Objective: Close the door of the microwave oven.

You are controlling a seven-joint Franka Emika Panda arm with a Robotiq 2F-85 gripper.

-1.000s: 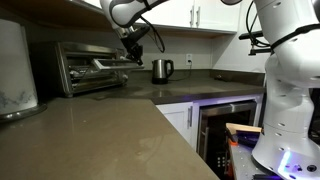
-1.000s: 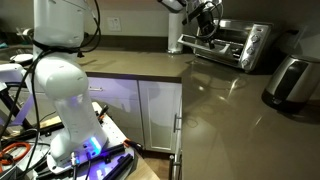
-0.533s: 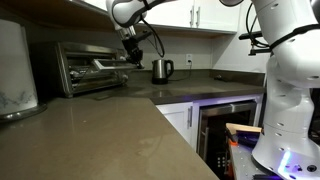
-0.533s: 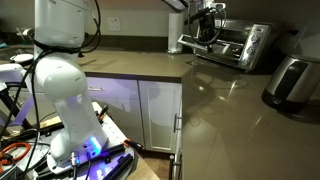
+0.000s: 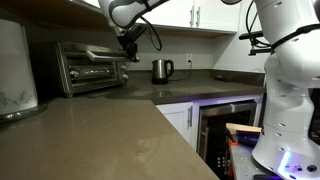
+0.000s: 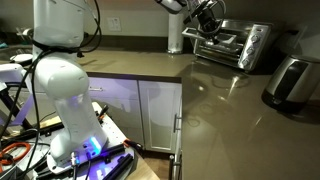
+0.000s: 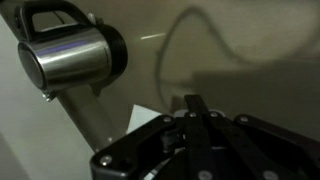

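Observation:
The silver microwave oven point(image 5: 72, 52) stands at the back of the counter and shows in both exterior views point(image 6: 250, 42). Its door point(image 5: 100, 74) with the dark glass pane is tilted partway up, not flat and not fully against the front point(image 6: 204, 40). My gripper point(image 5: 128, 50) is by the door's upper edge at the oven's control-panel end, also seen in an exterior view point(image 6: 208, 20). In the wrist view the fingers point(image 7: 196, 112) are pressed together with nothing between them. Whether they touch the door cannot be made out.
A steel kettle point(image 5: 161, 70) stands by the wall past the oven and fills the wrist view's upper left point(image 7: 70, 55). A big white appliance point(image 5: 14, 65) stands on the counter's near side. A dark under-counter glass door point(image 5: 225, 125) is below. The robot base point(image 6: 71, 148) stands on a raised platform.
My gripper has moved up and towards the oven front. The door has swung up a little.

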